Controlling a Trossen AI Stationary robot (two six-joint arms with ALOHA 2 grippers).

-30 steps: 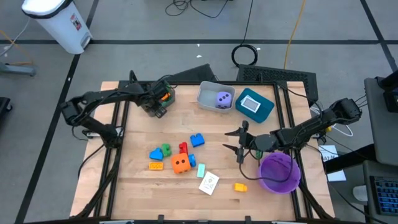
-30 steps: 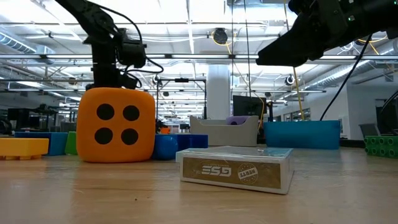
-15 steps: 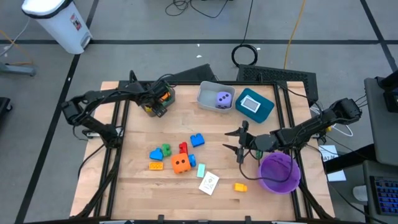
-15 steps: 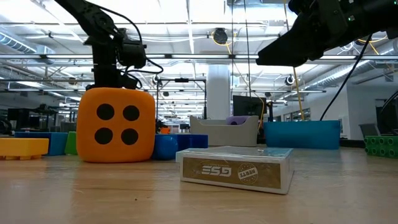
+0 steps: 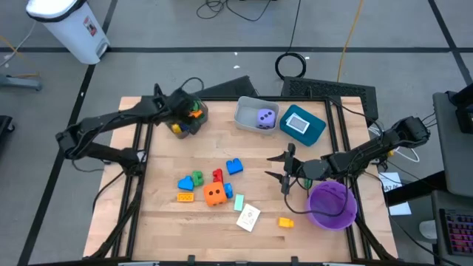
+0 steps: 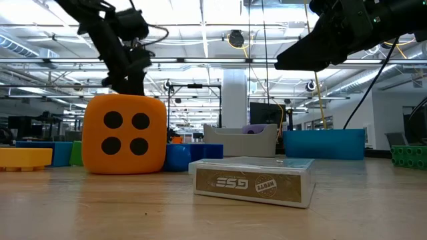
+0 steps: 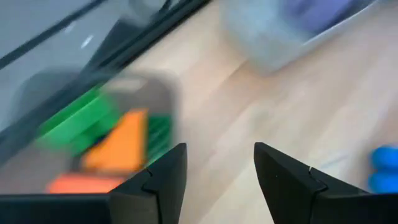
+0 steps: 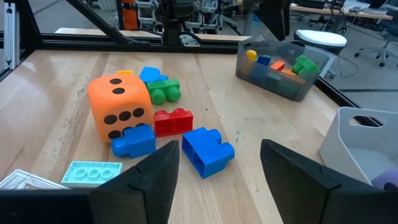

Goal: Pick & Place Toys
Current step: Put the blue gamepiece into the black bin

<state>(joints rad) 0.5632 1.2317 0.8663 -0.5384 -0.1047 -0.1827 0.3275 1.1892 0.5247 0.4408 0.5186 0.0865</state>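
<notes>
The toys lie mid-table: a blue block (image 5: 234, 166), a red block (image 5: 217, 176), a green block (image 5: 197, 177), an orange dotted die (image 5: 215, 194), a teal block (image 5: 239, 200), a card pack (image 5: 248, 217) and a yellow block (image 5: 285, 222). A purple die (image 5: 264, 118) sits in the grey bin (image 5: 247, 122). My left gripper (image 7: 217, 152) hangs open above the brown bin (image 5: 194, 122) at the far left, which holds green, orange and yellow blocks. My right gripper (image 8: 217, 152) hovers open to the right of the toys, with nothing between its fingers.
A teal bin (image 5: 310, 129) with a card stands at the far right, beside the grey bin. A purple bowl (image 5: 331, 205) sits at the near right, by my right arm. Bare wood lies between the bins and the toy cluster.
My left gripper has risen out of the brown bin and still hangs above it. A yellow block now shows in the bin where the gripper stood. My right arm has kept still.
</notes>
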